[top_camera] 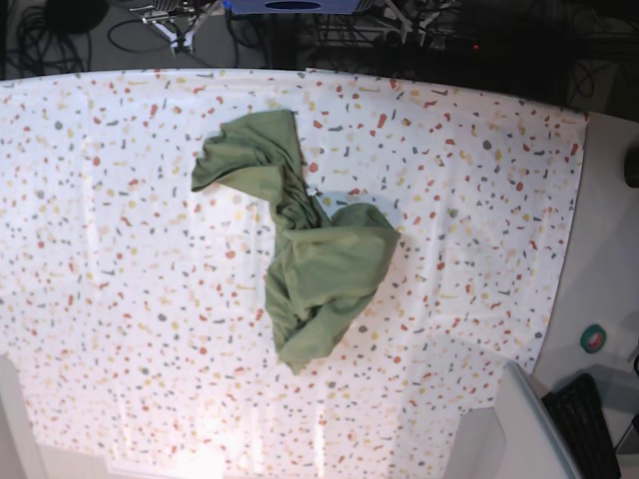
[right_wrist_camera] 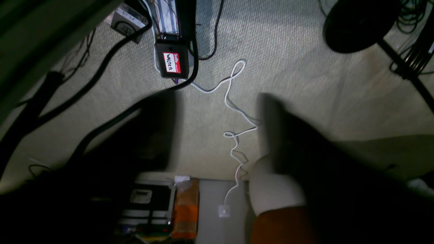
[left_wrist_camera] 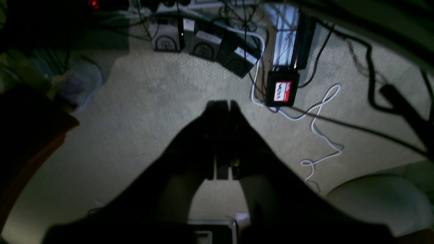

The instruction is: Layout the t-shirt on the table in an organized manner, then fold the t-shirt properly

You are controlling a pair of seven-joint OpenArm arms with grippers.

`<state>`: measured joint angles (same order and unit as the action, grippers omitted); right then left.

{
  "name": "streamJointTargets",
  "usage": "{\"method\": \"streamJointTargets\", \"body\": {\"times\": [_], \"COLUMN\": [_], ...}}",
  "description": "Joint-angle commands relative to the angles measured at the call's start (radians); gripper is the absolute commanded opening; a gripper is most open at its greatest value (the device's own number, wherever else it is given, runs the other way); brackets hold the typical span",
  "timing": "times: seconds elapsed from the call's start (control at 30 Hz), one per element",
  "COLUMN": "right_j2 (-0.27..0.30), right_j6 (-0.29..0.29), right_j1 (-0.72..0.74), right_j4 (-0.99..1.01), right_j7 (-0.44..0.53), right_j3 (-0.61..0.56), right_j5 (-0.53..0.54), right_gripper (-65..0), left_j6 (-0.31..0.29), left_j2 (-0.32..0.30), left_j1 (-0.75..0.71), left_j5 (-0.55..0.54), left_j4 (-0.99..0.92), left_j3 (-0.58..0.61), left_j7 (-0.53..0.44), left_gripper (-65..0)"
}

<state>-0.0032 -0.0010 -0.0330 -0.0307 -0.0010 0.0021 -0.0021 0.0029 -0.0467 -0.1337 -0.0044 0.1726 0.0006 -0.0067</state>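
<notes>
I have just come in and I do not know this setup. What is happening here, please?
Nothing is being handled at this moment. The t-shirt lies crumpled in a twisted heap on the table, not laid out. Both wrist cameras look at the floor: the left gripper is shut and empty, the right gripper is open and empty.
</notes>
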Motion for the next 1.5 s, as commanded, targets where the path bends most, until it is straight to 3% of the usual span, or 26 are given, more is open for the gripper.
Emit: {"method": "streamJointTargets", "body": {"times": [0.0,0.03,0.1,0.2,0.3,0.33,0.4,0.47,0.57,0.63,0.77,0.83,0.93,0.97,1.17,1.47], "right_j2": [0.001,0.002,0.004,0.004,0.004,0.004,0.006,0.007,0.016,0.016,0.016,0.016,0.018,0.018,0.019,0.019], "right_j6": [-0.004,-0.004,-0.004,-0.004,-0.004,-0.004,-0.004,-0.004,-0.004,-0.004,-0.004,-0.004,-0.004,-0.004,-0.004,-0.004], "right_j1": [-0.023,-0.044,-0.080,-0.104,-0.120,-0.126,-0.127,-0.127,-0.127,-0.129,-0.130,-0.130,-0.144,-0.144,-0.144,-0.190], "right_j4": [-0.027,-0.061,-0.127,-0.159,-0.157,-0.157,-0.157,-0.157,-0.162,-0.163,-0.165,-0.165,-0.166,-0.166,-0.166,-0.202], "right_j7": [0.002,0.002,0.002,0.000,-0.003,0.000,0.000,0.000,0.002,0.002,0.002,0.002,0.002,0.002,0.002,0.002], "right_j3": [-0.003,-0.003,-0.003,0.000,0.002,0.002,0.002,0.000,0.000,0.000,-0.003,-0.004,-0.004,-0.004,-0.004,-0.001], "right_j5": [0.003,0.003,0.003,0.003,0.003,0.003,0.003,0.001,0.001,0.001,0.000,0.000,0.000,0.000,-0.002,-0.002], "right_gripper": [-12.8,-10.5,-13.5,-31.8,-60.9,-65.0,-65.0,-65.0,-65.0,-65.0,-65.0,-65.0,-65.0,-65.0,-65.0,-65.0], "left_j6": [0.004,0.004,0.004,0.004,0.004,0.004,0.004,0.004,0.004,0.004,0.004,0.004,0.004,0.004,0.004,0.003], "left_j2": [-0.003,-0.003,-0.002,-0.002,-0.003,-0.003,-0.003,-0.003,-0.002,-0.002,-0.002,-0.003,-0.003,-0.003,-0.005,-0.014], "left_j1": [0.001,0.001,0.001,0.001,-0.008,-0.010,-0.011,-0.013,-0.020,-0.022,-0.022,-0.022,-0.030,-0.031,-0.063,-0.123], "left_j5": [-0.001,-0.001,-0.001,-0.001,-0.001,-0.001,-0.001,-0.001,-0.001,-0.001,-0.001,-0.001,-0.001,-0.001,-0.001,0.010], "left_j4": [0.003,0.003,0.000,0.000,0.003,0.005,0.005,0.005,0.005,0.005,0.005,0.005,0.005,0.005,0.002,0.009], "left_j3": [0.000,0.000,0.003,0.008,0.005,0.003,0.000,-0.001,0.009,0.009,0.011,0.011,0.011,0.011,0.005,0.011], "left_j7": [-0.002,-0.002,0.000,0.000,0.000,0.000,0.000,0.000,0.000,0.000,0.000,-0.002,-0.002,-0.003,-0.146,-0.160], "left_gripper": [-64.7,-64.7,-64.7,-64.5,-64.5,-64.3,-62.5,-52.0,-29.0,-22.1,-30.1,-40.2,-62.0,-65.0,-65.0,-65.0]}}
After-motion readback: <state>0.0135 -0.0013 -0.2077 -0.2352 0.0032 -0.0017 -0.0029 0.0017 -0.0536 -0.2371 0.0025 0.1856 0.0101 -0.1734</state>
